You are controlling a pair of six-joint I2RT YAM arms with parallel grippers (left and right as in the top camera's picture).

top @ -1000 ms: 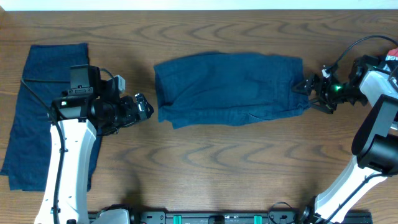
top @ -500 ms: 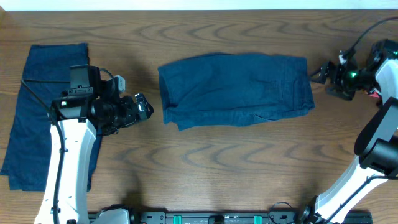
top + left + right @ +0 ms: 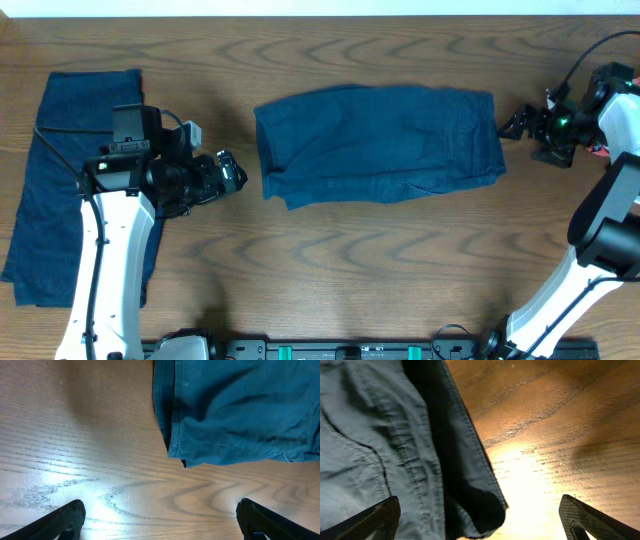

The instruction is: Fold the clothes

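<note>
just beside right tool lie clothes.

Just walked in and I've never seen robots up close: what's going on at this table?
Two robot arms are working on folding dark blue clothes on a wooden table. One garment lies in the middle, apparently folded over on itself. A second garment lies stretched out at the left edge, partly under the left arm. The left hand and the right hand hover open just off either end of the middle garment, holding nothing.

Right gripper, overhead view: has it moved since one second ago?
Yes. The right gripper moved rightward, toward the table's far edge, away from the middle garment.
</note>
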